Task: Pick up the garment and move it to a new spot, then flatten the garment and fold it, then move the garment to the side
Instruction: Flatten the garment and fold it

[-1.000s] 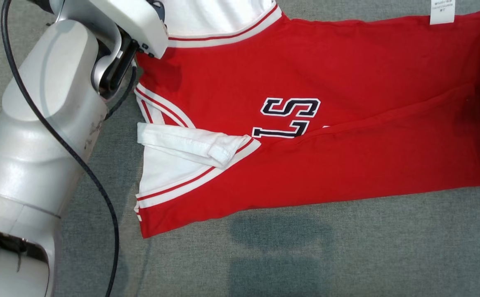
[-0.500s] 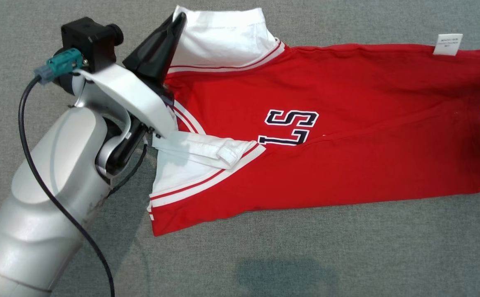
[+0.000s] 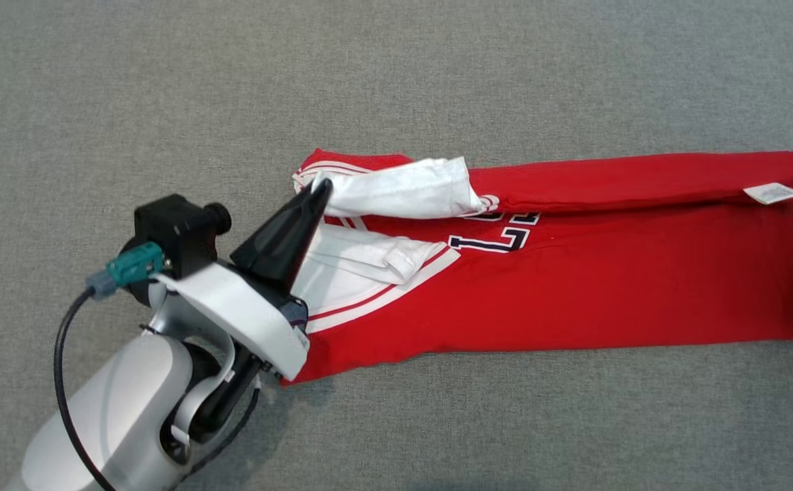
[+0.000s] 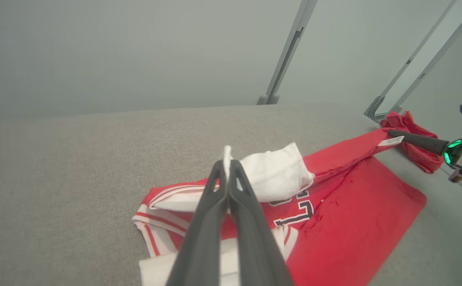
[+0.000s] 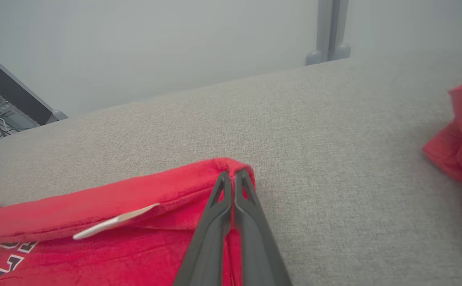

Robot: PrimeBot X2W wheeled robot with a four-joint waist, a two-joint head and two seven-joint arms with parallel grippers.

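Note:
The garment [image 3: 607, 286] is a red jersey with white sleeves and dark lettering, lying lengthwise on the grey cloth surface. Its far edge is doubled over toward me along the whole length. My left gripper [image 3: 321, 187] is shut on the edge of the white sleeve [image 3: 403, 194]; the left wrist view shows white cloth pinched at the tips of the left gripper [image 4: 227, 161]. My right gripper [image 5: 234, 174] is shut on the folded red hem corner, and appears as a dark gripper [image 4: 391, 133] in the left wrist view. A white label [image 3: 771, 194] hangs near that corner.
The grey cloth surface [image 3: 437, 82] spreads wide beyond and in front of the garment. A separate bunch of red cloth [image 5: 461, 135] lies to the right of the right gripper. Grey metal frame posts [image 4: 286, 51] stand past the far edge.
Both grippers have drawn the garment's far edge toward me, so the white sleeve and top strip now lie folded over the lettering. The head camera has also shifted.

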